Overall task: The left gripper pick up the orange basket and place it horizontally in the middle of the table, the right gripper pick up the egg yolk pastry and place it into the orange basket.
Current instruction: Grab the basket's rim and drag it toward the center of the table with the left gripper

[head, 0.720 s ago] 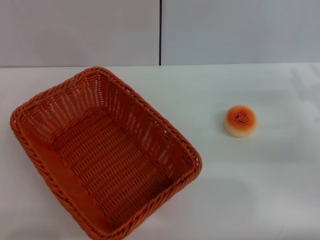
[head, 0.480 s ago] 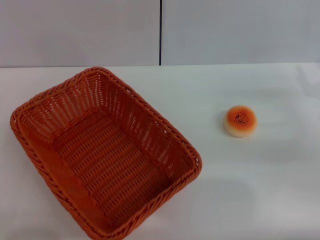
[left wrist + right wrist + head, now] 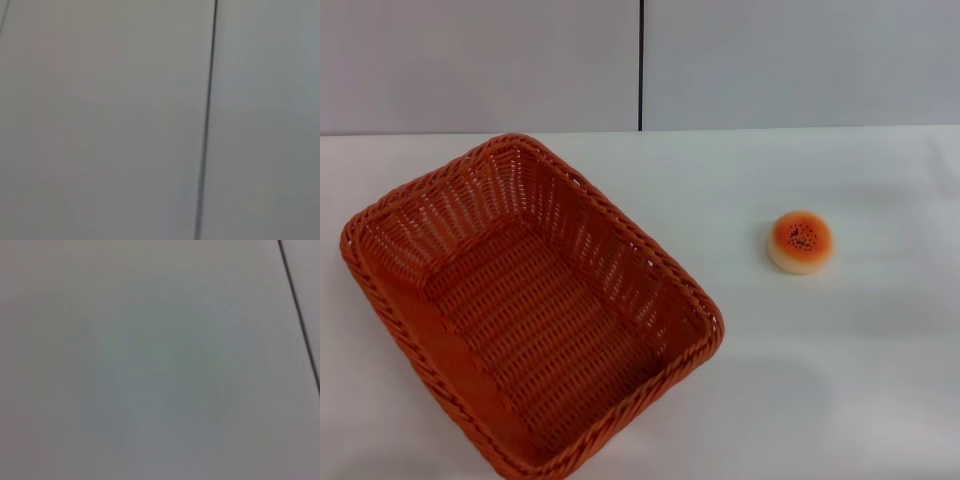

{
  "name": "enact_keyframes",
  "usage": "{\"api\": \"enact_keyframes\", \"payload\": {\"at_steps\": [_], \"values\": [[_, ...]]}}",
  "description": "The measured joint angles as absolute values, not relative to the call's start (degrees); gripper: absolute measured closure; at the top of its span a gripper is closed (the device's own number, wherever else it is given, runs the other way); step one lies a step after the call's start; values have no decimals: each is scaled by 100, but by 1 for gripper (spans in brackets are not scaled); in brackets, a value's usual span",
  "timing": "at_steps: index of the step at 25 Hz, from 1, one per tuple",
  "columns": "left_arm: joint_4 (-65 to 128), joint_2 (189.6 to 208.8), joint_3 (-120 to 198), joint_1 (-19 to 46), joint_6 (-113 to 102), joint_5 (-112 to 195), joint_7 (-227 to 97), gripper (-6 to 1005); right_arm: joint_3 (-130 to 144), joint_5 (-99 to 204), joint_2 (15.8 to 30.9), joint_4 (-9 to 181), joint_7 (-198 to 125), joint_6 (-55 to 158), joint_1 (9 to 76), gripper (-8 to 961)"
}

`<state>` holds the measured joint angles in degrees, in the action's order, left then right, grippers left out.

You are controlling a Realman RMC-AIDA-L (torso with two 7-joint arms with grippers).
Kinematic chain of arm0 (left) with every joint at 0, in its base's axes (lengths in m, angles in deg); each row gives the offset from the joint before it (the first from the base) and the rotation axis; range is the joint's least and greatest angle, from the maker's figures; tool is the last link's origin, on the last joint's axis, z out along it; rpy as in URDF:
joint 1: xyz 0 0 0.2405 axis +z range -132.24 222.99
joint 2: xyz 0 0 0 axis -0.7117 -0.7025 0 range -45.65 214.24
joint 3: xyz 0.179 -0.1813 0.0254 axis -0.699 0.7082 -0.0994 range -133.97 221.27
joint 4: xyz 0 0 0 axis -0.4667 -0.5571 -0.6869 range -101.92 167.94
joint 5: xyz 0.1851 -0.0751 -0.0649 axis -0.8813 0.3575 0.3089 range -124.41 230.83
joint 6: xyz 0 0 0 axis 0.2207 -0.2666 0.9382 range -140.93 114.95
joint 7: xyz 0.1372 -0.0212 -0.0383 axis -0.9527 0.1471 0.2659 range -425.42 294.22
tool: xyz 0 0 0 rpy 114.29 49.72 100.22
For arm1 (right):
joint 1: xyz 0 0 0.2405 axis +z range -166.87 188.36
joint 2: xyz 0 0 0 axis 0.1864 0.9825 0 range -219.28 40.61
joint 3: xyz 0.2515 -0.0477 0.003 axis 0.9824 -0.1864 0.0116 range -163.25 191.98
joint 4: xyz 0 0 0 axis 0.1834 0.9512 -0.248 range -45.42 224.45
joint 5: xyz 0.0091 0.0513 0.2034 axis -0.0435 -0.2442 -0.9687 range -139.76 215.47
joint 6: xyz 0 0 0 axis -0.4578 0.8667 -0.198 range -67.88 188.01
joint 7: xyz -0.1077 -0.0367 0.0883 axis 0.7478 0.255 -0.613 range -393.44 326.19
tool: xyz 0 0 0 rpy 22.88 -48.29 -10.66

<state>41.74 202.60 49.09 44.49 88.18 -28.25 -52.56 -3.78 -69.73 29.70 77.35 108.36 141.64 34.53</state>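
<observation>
The orange basket (image 3: 525, 310) is sitting skewed on the white worktop (image 3: 820, 380), its long sides running diagonally and its near corner reaching the lower edge of the head view. Its far corner is lying close to the worktop's back edge, where a grey wall (image 3: 480, 60) with a dark vertical seam (image 3: 641, 65) is rising. The basket is standing upright with its opening facing up, and nothing is lying inside it.

The egg yolk pastry (image 3: 800, 242) is resting glazed side up to the right of the basket, well apart from its rim, with bare worktop lying all round it and between the two.

Neither the left gripper nor the right gripper is showing in any view, so I cannot tell how far their fingers are standing open, but both are touching nothing.

The two wrist views are showing only plain grey wall with a dark seam line; the head view alone is showing the basket and the pastry.
</observation>
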Motion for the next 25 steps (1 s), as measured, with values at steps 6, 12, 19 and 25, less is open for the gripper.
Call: {"api": "enact_keyframes", "payload": {"at_steps": [6,12,19,25], "values": [[3458,20211,4820,4357,8916,-3257,-4208,158,-411,-6967,2973,7765,10836,14062,3398,344],[2315,20221,4631,4182,8755,-3290,-2430,159,-421,-6954,2963,7766,10817,14039,3388,344],[647,20230,3611,3979,8468,-3301,-480,161,-380,-6965,2968,8032,10863,13990,3388,345],[-735,20219,2564,3812,8008,-3322,906,163,-362,-6977,2971,8067,10880,13965,3374,345]]}}
